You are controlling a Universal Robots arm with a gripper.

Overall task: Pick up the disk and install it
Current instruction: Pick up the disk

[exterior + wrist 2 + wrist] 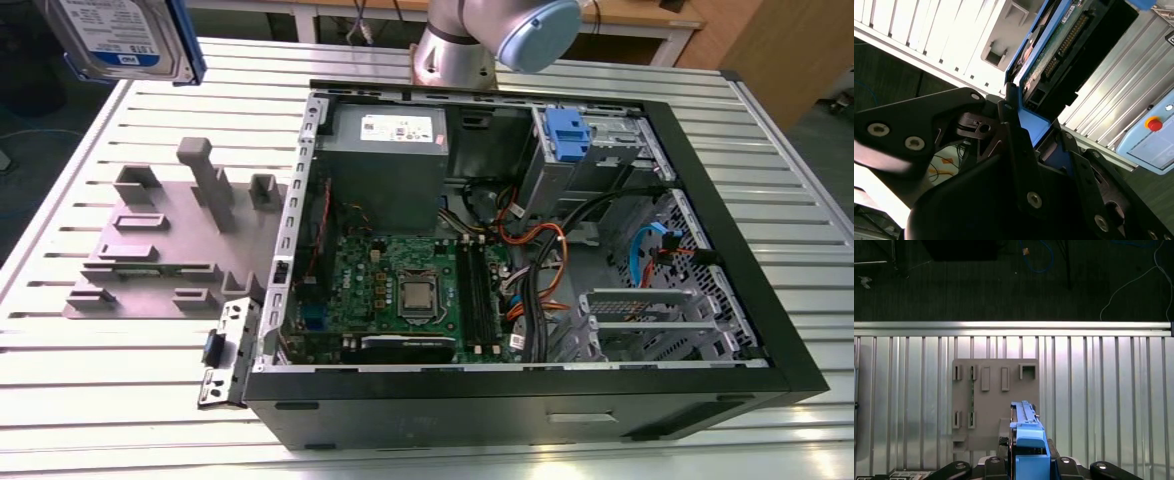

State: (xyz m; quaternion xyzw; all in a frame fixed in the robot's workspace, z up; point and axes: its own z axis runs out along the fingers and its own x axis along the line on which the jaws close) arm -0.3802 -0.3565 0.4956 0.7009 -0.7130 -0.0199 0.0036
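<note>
The disk (120, 35), a silver drive with a white-and-blue label and blue rails, hangs high above the table's far corner at the exterior view's left. In the second wrist view my gripper (1039, 132) is shut on the disk (1064, 45), its black fingers (1011, 130) pressing the blue rail, with the drive's circuit board and connector facing the camera. In the first wrist view the disk (1026, 437) stands edge-on between the jaws of the gripper (1029, 462), above the grey fixture (994, 400).
An open computer case (747, 330) lies on the slatted metal table (120, 370), with the motherboard, cables, a blue latch (567, 135) and a metal drive cage (641, 320) inside. The grey fixture (160, 240) sits beside the case. A pendant with a red button (1154, 124) lies nearby.
</note>
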